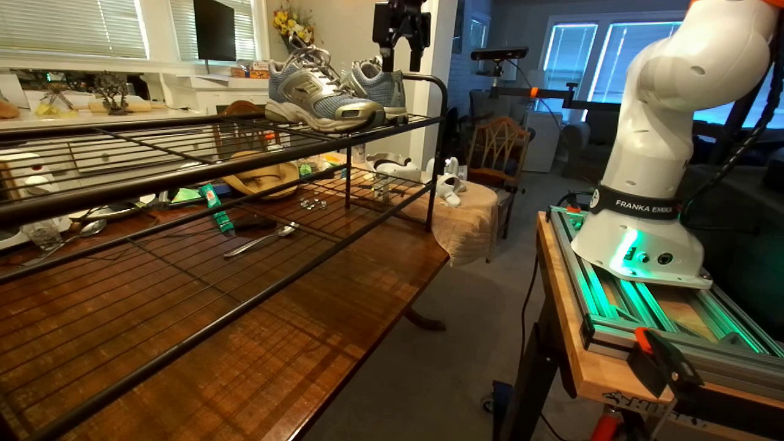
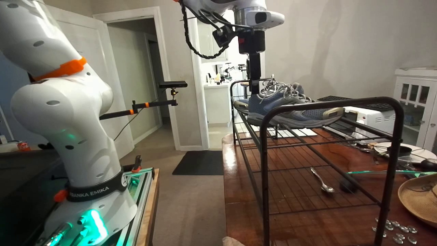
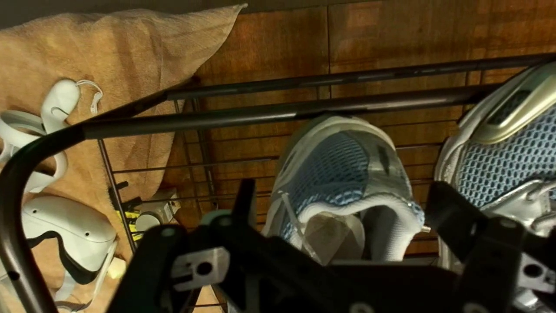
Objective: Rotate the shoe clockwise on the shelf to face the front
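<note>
Well, I see a grey sneaker point(image 3: 334, 169) sitting on the black wire shelf point(image 2: 265, 177), the gripper point(image 1: 402, 66) hanging at its heel with jaws spread. In the wrist view they flank it at nine and three o'clock, heel pointing to twelve; whether they touch, I can't tell. Its twin point(image 3: 508, 158) sits alongside, at three.

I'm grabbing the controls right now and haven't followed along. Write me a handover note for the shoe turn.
Gripper: open, with the heel of a silver-blue sneaker between its fingers in the wrist view; contact can't be told.
Things: that sneaker stands on the top tier of the black wire rack, heel toward the robot; the other sneaker beside it points its toe there.
Done: gripper at the heel; sneaker not yet turned.
Left: probably close, rotate it clockwise until its toe faces the robot, release.
</note>
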`<act>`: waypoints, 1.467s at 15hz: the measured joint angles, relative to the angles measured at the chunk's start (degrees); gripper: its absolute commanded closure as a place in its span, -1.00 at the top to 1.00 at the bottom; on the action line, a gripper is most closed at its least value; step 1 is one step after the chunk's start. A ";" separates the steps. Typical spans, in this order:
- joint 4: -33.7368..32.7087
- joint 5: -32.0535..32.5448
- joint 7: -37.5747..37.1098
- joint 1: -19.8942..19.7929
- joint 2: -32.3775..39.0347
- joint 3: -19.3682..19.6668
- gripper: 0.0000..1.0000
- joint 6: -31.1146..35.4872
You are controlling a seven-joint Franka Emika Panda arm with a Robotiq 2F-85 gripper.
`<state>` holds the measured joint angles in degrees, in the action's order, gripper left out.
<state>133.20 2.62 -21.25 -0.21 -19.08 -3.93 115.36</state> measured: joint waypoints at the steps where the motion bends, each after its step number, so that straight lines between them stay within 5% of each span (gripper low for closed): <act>1: 0.57 -0.75 0.00 0.00 -0.13 0.07 1.00 0.88; 12: 3.73 -7.14 0.58 0.10 -0.83 -0.02 1.00 13.93; 22: 5.82 -7.16 3.35 0.63 -0.81 -0.10 1.00 16.37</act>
<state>139.02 -4.54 -17.90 0.42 -19.89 -4.02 131.73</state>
